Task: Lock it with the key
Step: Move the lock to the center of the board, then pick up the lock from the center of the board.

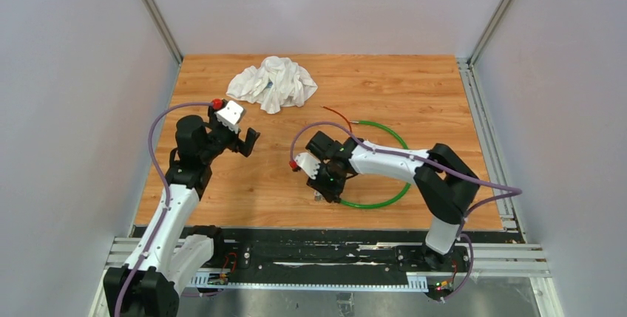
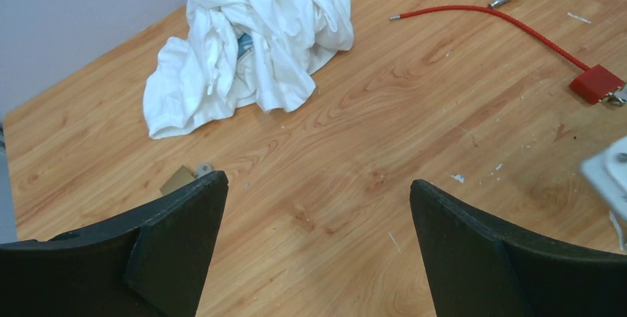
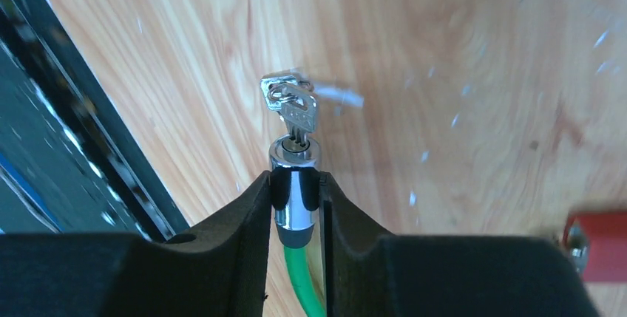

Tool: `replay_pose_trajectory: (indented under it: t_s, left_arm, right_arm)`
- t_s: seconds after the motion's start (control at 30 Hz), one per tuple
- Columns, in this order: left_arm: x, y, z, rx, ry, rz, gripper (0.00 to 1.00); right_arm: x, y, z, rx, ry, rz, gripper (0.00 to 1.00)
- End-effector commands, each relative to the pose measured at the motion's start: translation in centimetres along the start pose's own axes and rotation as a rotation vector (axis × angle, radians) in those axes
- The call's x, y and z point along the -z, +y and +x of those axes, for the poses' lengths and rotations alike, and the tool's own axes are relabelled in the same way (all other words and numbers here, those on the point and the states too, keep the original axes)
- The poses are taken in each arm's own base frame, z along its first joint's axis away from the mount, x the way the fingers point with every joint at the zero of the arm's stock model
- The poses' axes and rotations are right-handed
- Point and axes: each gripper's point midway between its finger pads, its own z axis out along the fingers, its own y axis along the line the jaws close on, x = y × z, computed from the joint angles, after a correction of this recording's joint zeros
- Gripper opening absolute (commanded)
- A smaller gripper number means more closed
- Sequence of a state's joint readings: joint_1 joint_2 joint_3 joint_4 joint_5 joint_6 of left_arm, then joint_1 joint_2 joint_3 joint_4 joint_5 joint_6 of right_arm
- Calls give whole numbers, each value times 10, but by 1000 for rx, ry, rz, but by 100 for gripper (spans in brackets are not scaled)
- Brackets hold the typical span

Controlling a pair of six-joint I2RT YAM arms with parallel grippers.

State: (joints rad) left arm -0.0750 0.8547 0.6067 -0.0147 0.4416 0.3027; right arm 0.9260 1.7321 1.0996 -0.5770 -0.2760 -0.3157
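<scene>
Bench (image 1: 429, 95) wood, walls (image 1: 74, 73) left, far, right | your open room: far right; cloth (image 1: 272, 82) far left | left end effector (image 2: 318, 182) spread | right end effector (image 3: 296, 184) pinches lock cylinder (image 3: 296, 160) near centre, key (image 3: 297, 108) seemingly inserted

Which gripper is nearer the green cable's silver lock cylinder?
Right. The right gripper clamps the lock cylinder, key in its end; the left gripper hangs open, well off to its left.

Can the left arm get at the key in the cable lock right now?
Probably yes: the key sticks out past the right gripper, which clamps the lock cylinder, and nothing stands between it and the open left gripper.
</scene>
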Motion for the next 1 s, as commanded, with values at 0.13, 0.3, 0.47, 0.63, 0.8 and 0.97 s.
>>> replay_pose_trajectory:
  t_s: [0.13,0.3,0.47,0.63,0.8,0.97]
  left_arm:
    - [-1,1,-10,21,-13,-13,98]
    - [-7,-6,0,62,11,3,98]
    - [-16,-31,14,41,71,102,98]
    - [-22,-68,34,-58,149,266,98]
    - [-27,-83,44,-98,178,336,98]
    - [-33,-90,49,-96,178,350,98]
  right_arm:
    - [18,-5,-85,-118,-204,-9,51]
    - [58,-62,-71,-172,-278,123,62]
    - [93,-165,-29,-266,-291,292,62]
    - [90,-245,14,-273,-229,372,60]
    - [74,-288,39,-295,-165,327,59]
    - [54,-295,44,-253,-130,265,56]
